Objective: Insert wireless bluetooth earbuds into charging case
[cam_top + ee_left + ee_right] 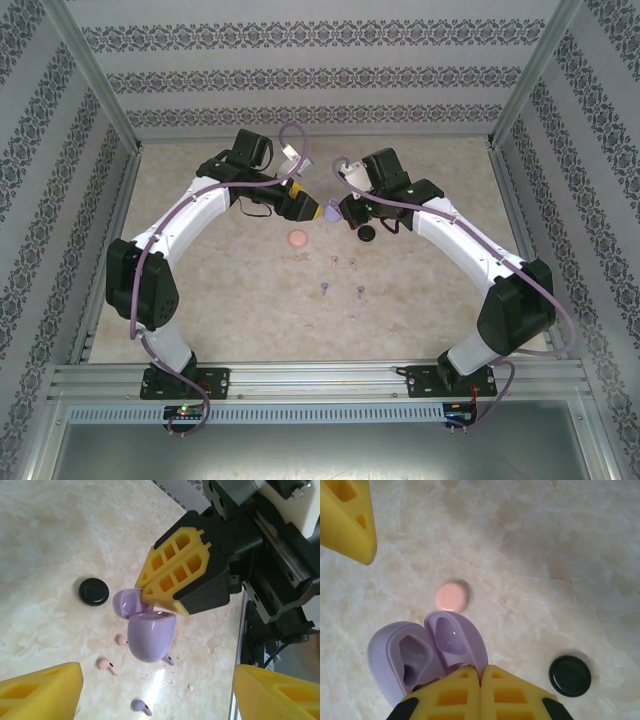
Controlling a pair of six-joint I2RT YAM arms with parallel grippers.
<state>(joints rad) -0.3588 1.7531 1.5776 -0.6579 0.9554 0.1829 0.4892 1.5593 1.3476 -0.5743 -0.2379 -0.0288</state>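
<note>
Right fingers (495,690) pinch the open lilac case (400,655) near its hinge (both wells look empty), while the left fingers (45,690) stand spread, facing it. Two lilac earbuds (141,706) lie on the surface (60,540) far below their tips, in front of the case, so the free left arm looks best placed to fetch them.
</note>
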